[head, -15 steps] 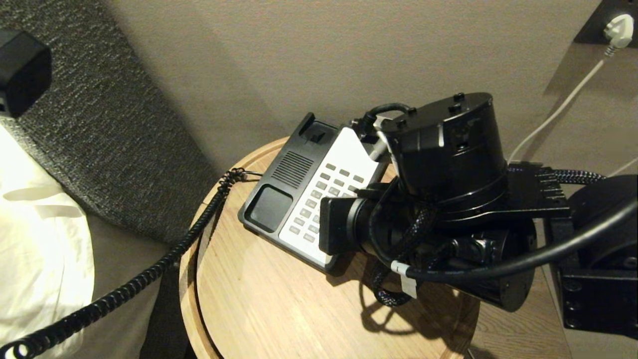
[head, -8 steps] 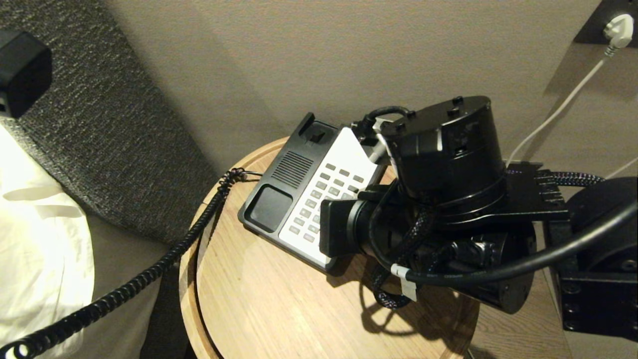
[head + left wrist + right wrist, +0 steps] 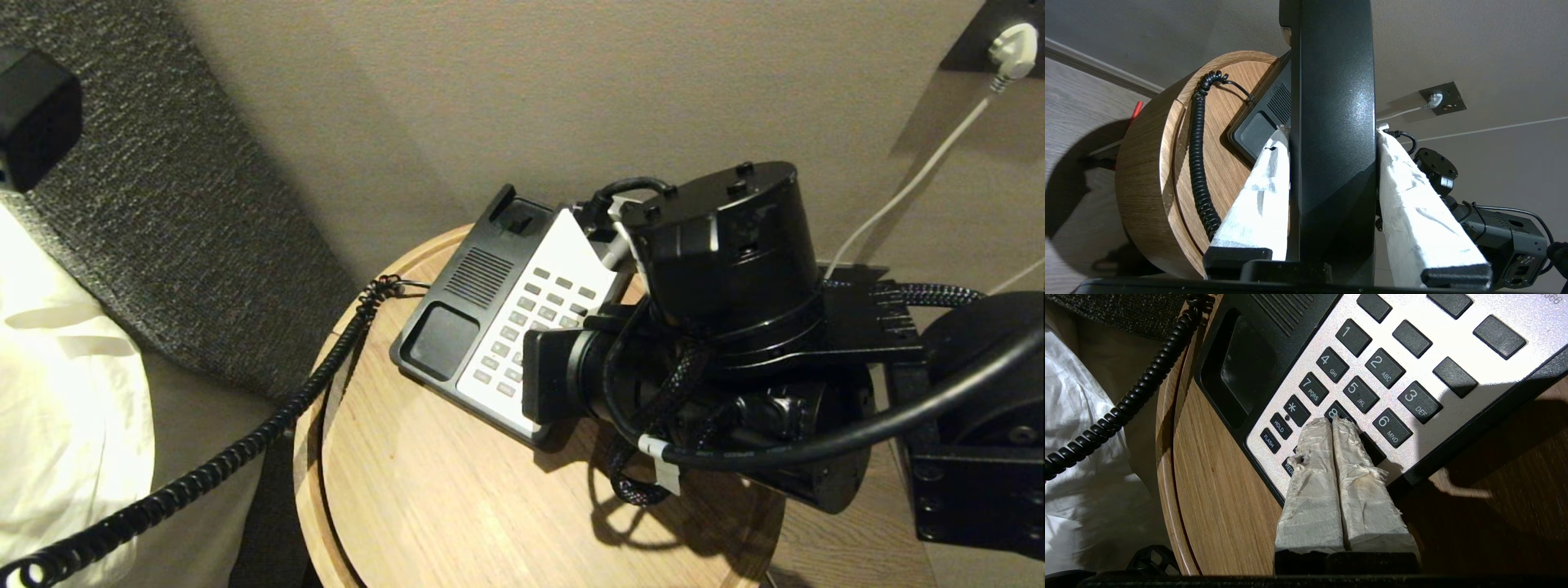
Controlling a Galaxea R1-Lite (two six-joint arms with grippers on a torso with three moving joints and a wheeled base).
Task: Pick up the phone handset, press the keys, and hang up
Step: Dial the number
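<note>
The glossy black phone handset (image 3: pixel 1331 94) stands lengthwise between the white-wrapped fingers (image 3: pixel 1257 192) of my left gripper (image 3: pixel 1331 130), which is shut on its sides, held up off the table. One end of it shows at the upper left edge of the head view. Its black coiled cord (image 3: pixel 245 449) runs from the phone base (image 3: pixel 457 327) over the table's left edge. The cradle on the base lies empty. My right gripper (image 3: pixel 1332 421) is shut with nothing in it, its tips together at the 8 key (image 3: pixel 1336 412) of the grey keys (image 3: pixel 539 314). In the head view the right wrist hides it.
The phone stands on a round wooden bedside table (image 3: pixel 457 506) against a beige wall. White bedding (image 3: pixel 65 392) and a grey headboard (image 3: pixel 163 204) lie to the left. A white plug (image 3: pixel 1012 41) sits in a wall socket at the upper right, its cable hanging down.
The right wrist has dipped slightly towards the keypad. The phone base, the cord and the table stay where they were.
</note>
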